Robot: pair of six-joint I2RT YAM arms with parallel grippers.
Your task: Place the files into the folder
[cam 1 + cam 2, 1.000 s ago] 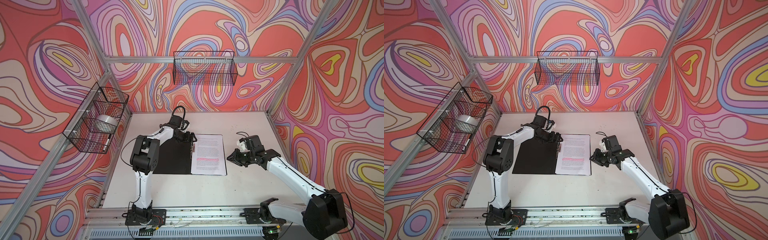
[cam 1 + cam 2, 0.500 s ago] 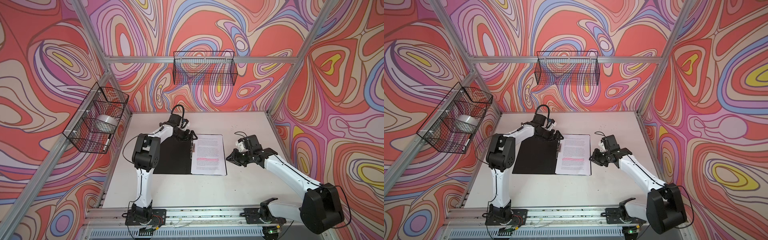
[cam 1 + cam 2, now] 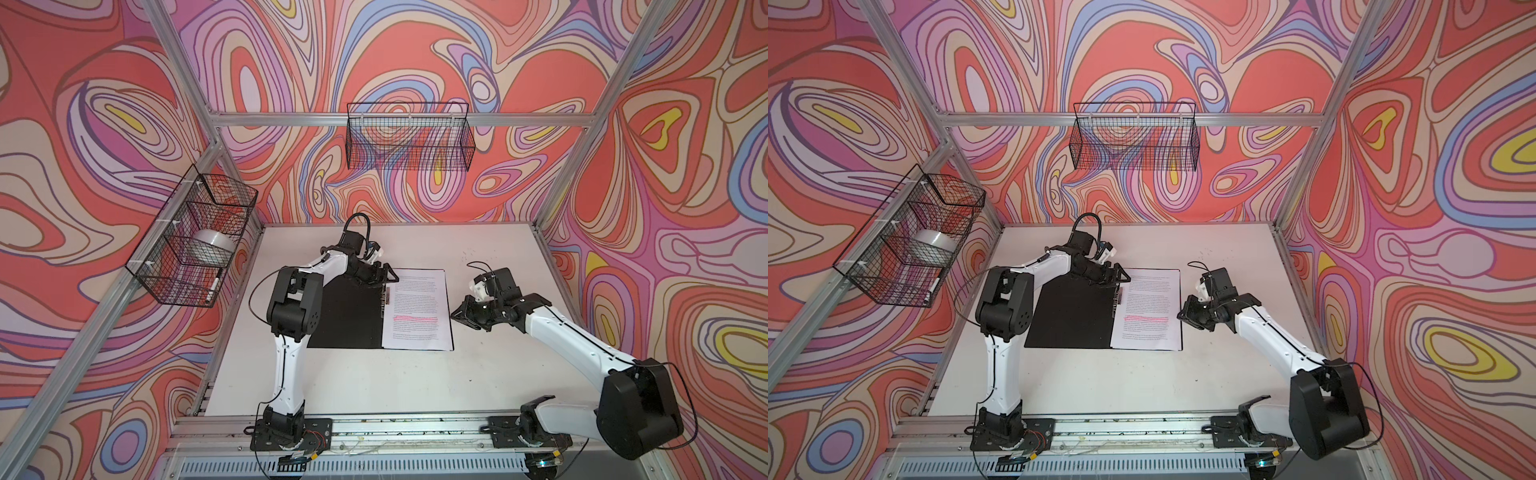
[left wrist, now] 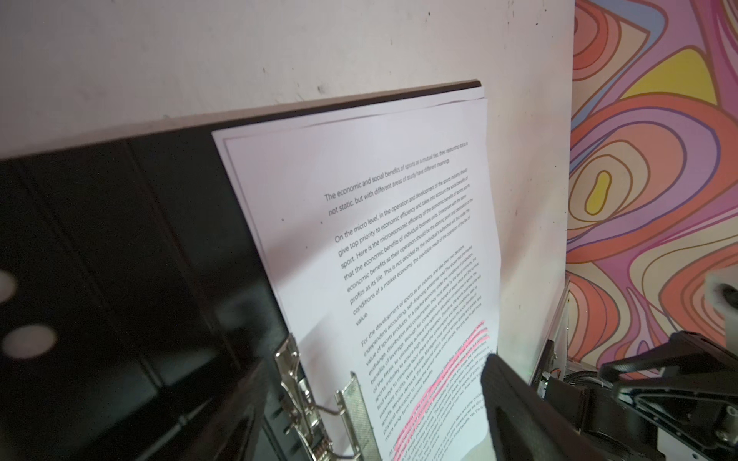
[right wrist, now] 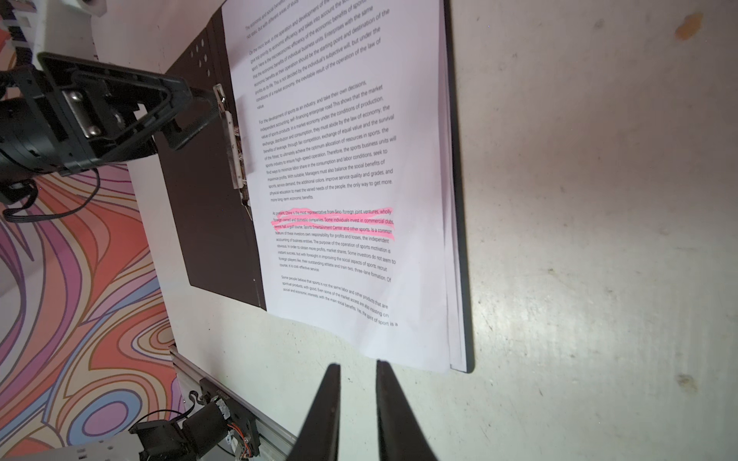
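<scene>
Left end effector (image 3: 387, 278): jaws apart, nothing gripped, poised at the far end of the spine clip (image 5: 235, 151). Contact with the clip cannot be confirmed.
Right end effector (image 5: 357, 365): fingers nearly together with a narrow gap, nothing between them. It is held just beside the folder's right edge, clear of the paper.

The files (image 3: 417, 307) are seen lying printed side up on the right leaf of the folder (image 3: 349, 316), which is spread open with its black inside up. Their left edge is against the clip. Whether that edge is tucked under the clamp cannot be told. The sheets are not squared: in both wrist views, lower sheets are seen stepping out past the top one at the outer edge. The folder is resting flat on the worktop (image 3: 415, 382) between the two arms.

Risks, as judged from this state:
- If the clip is snapped down with the paper edge not fully under it, the files would be left loose, or only the top sheets caught.
- If the left jaws are brought together too far toward the paper, the sheet edge could be pinched and creased.
- Nothing is pinning the stack or the folder. A push on the clip could slide the folder across the worktop or fan the sheets further.
- If the cover is closed over unsquared sheets, the protruding edges may be bent.
</scene>
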